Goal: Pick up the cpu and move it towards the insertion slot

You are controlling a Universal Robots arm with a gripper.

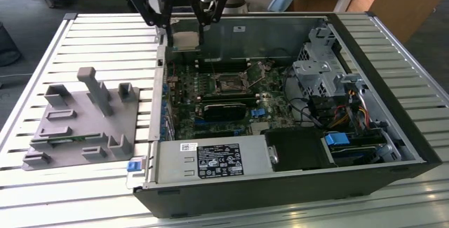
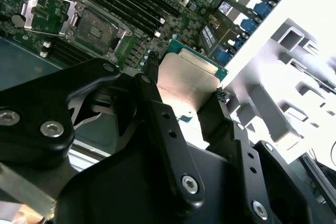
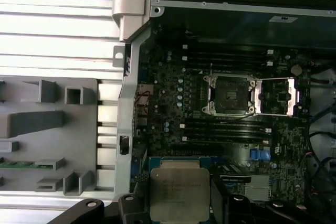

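Black gripper [image 2: 184,90] fingers clamp the cpu [image 2: 186,80] by its edges, aloft at the exterior view's upper centre. Carrying is underway; the insertion slot [image 1: 230,84], mid-frame on the motherboard [image 1: 217,99], calls for careful alignment overhead.
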